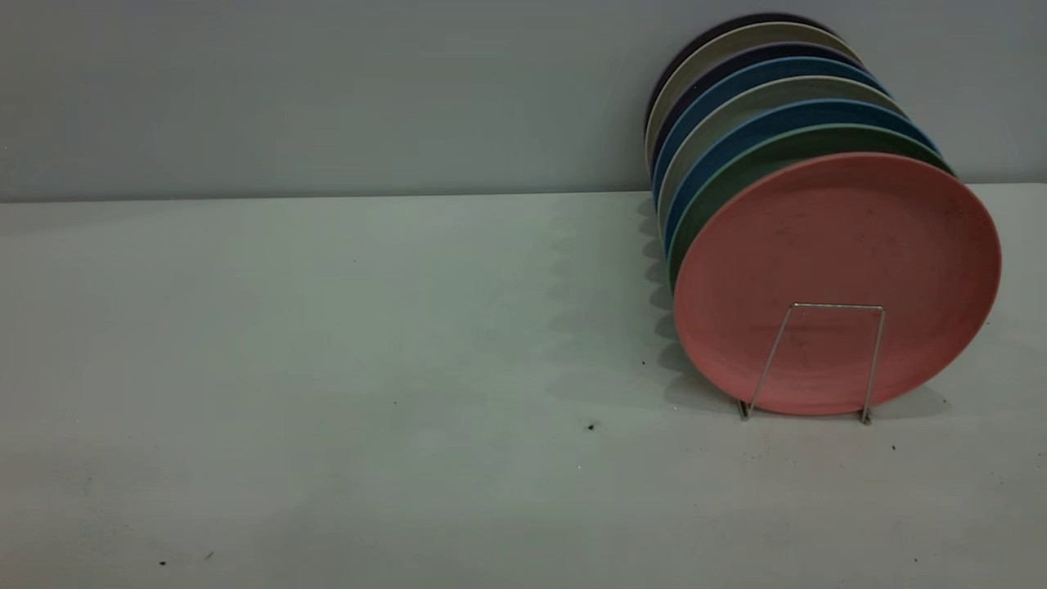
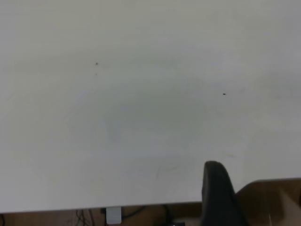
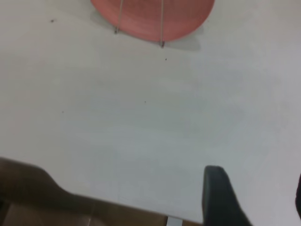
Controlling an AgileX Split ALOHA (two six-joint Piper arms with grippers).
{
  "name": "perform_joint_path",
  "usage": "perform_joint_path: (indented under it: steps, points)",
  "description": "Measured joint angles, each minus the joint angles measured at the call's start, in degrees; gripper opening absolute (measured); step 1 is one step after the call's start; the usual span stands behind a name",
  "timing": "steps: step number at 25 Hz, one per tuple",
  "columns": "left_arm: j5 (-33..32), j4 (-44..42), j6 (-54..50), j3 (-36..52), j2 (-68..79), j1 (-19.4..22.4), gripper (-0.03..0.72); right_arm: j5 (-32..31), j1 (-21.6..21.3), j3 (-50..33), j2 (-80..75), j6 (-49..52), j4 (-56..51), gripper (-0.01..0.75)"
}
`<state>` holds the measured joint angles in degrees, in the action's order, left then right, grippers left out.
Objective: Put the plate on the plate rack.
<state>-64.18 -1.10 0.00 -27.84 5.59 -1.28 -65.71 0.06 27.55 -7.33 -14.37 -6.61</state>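
Observation:
The salmon-pink plate (image 1: 834, 262) stands on edge at the right of the table, leaning against a row of other plates. The front wire loop of the plate rack (image 1: 838, 306) rises in front of its lower half. In the right wrist view the plate's lower edge (image 3: 150, 19) and the rack's wires (image 3: 161, 23) lie far off across the table. My right gripper (image 3: 256, 188) is open and holds nothing, near the table's edge. My left gripper (image 2: 216, 188) hangs over bare table near an edge, only partly in view. Neither arm appears in the exterior view.
Behind the pink plate stand a teal-green plate (image 1: 736, 184), blue plates (image 1: 740, 135) and several more, up to the grey wall (image 1: 327, 90). The white table (image 1: 327, 368) stretches to the left of the rack, with small dark specks (image 1: 590, 426).

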Motion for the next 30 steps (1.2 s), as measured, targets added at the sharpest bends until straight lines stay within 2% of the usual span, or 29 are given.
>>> perform_joint_path:
  steps: [8,21,30]
  points:
    - [-0.1,0.3,0.0,0.0,0.0,0.0,0.448,0.2,0.0,0.0,0.0,3.9,0.5,0.402]
    - [-0.2,0.4,0.0,0.0,-0.4,0.0,0.448,0.2,0.0,0.0,0.2,4.0,0.5,0.402]
    - [-0.5,0.4,0.0,0.0,-6.8,0.0,0.448,0.1,0.0,0.0,8.3,4.0,0.5,0.402]
